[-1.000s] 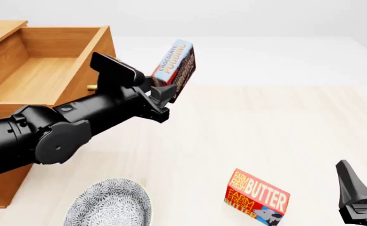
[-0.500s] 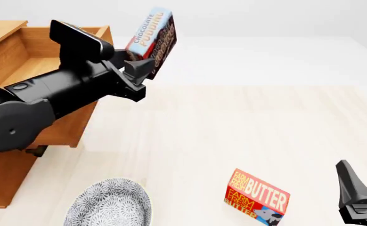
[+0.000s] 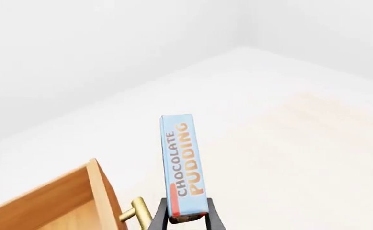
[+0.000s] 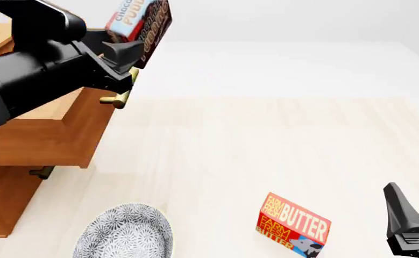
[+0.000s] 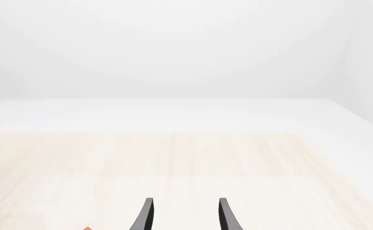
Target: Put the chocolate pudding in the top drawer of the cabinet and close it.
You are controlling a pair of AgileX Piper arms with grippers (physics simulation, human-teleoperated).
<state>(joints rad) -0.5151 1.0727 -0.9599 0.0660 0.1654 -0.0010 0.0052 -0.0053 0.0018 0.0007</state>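
Note:
My left gripper (image 4: 123, 51) is shut on the lower end of the chocolate pudding (image 4: 139, 19), a thin blue and brown box held upright and tilted. It hangs high over the front right corner of the top drawer (image 4: 58, 137), which stands pulled out of the cabinet (image 4: 1, 207). In the left wrist view the chocolate pudding (image 3: 183, 163) rises from between the fingers (image 3: 157, 218), just off the top drawer's corner (image 3: 96, 191) and above its brass handle (image 3: 134, 209). My right gripper (image 4: 417, 215) rests low at the near right, open and empty (image 5: 185, 215).
A red butter box (image 4: 293, 226) stands on the table at the near right of centre. A patterned plate (image 4: 127, 234) lies near the front edge beside the cabinet. The lower drawer's handle (image 4: 41, 172) shows under the open drawer.
My left arm has swung up and to the left, carrying the pudding from over the table towards the open drawer's front corner. The right arm has not moved.

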